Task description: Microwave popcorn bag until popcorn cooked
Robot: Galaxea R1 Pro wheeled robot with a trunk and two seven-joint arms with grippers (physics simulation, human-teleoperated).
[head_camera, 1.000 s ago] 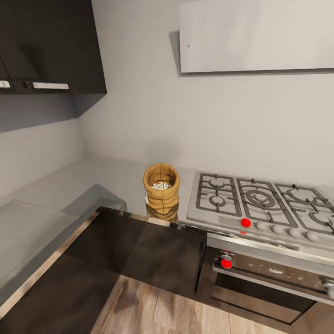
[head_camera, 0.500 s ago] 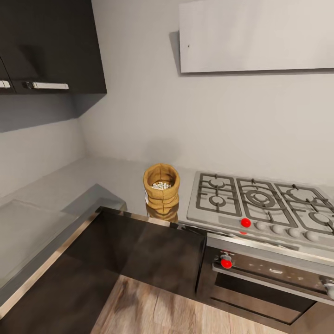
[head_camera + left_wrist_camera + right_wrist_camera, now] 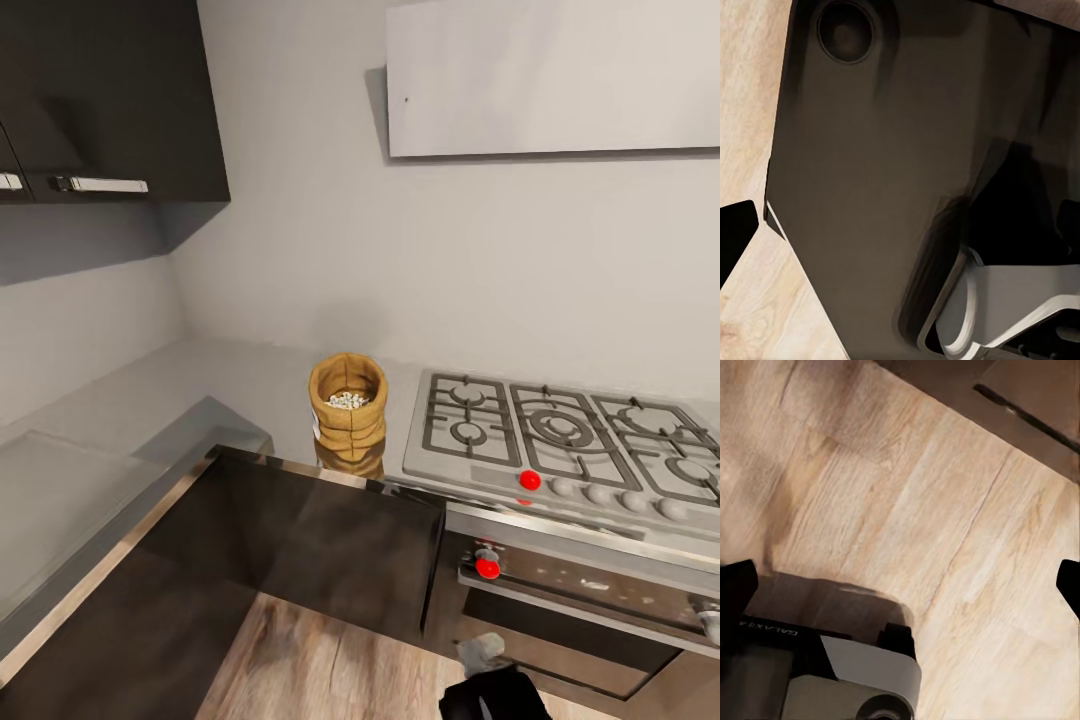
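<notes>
On the grey brushed-steel L-shaped tabletop (image 3: 240,395), the small golden-tan crumpled paper popcorn bag (image 3: 348,405) stands upright with its mouth open, pale whitish popcorn kernels (image 3: 348,400) showing inside. It sits near the front edge, just beside the left end of the steel gas hob (image 3: 565,435) with its dark cast grates and one red knob among grey ones. Below the hob is the black built-in oven (image 3: 580,600) with a steel handle and a red dial. Dark cabinet fronts (image 3: 330,545) run under the worktop, dark wall cabinets (image 3: 110,100) hang at upper left, and a pale flat panel (image 3: 555,75) is fixed to the grey wall above the hob. My right arm (image 3: 492,685) pokes up at the bottom of the head view, well apart from the bag. My right wrist camera looks down on light wood-plank floor (image 3: 907,495), with my two dark fingertips (image 3: 736,585) wide apart and my right jaws holding nothing. My left wrist camera faces a dark robot body panel (image 3: 870,187); one dark fingertip (image 3: 735,232) shows at the edge, and I cannot tell how far my left jaws are open.
</notes>
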